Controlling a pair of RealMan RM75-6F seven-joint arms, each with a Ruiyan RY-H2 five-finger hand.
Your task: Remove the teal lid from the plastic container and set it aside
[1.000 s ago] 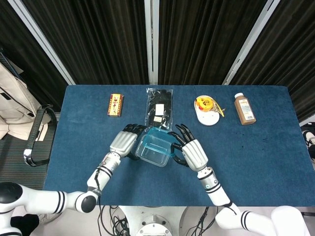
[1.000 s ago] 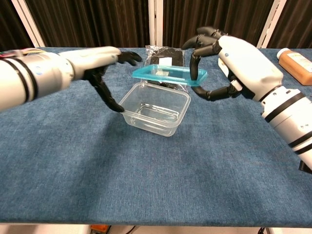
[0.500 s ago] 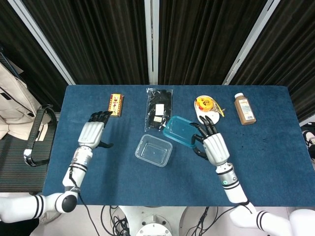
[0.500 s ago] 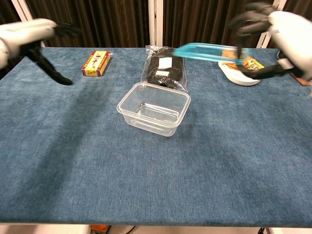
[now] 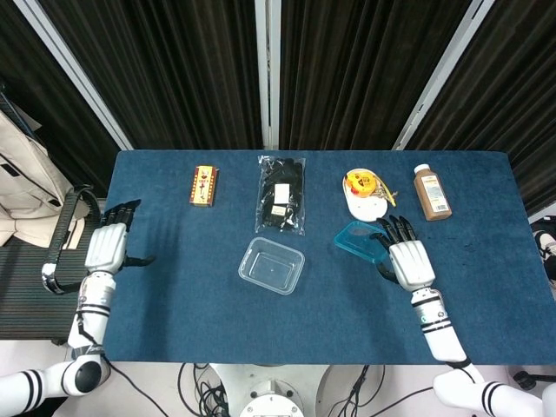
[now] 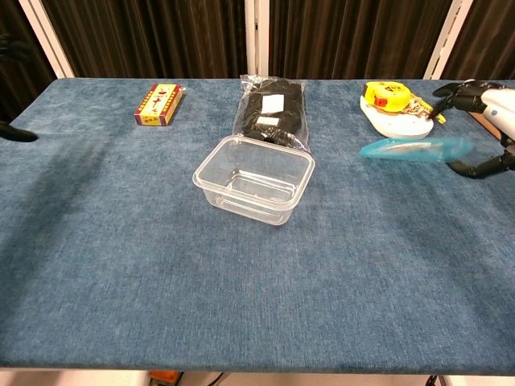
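Note:
The clear plastic container (image 5: 272, 266) (image 6: 253, 178) stands uncovered in the middle of the blue table. The teal lid (image 5: 360, 241) (image 6: 414, 148) is off to its right, roughly level and low over the cloth. My right hand (image 5: 408, 262) (image 6: 488, 121) holds the lid by its right edge, fingers above and thumb below. My left hand (image 5: 109, 248) is far from the container, at the table's left edge, fingers spread and holding nothing; the chest view shows only a dark fingertip (image 6: 16, 133) of it.
Along the back of the table lie a small red and yellow box (image 5: 204, 185) (image 6: 158, 104), a black bag (image 5: 281, 193) (image 6: 272, 108), a yellow tape measure on a white plate (image 5: 365, 187) (image 6: 388, 96) and a brown bottle (image 5: 432, 192). The plate is just behind the lid.
My right hand lifted the lid off the container, carried it right and lowered it toward the table. My left hand let go of the container and drew back to the left edge.

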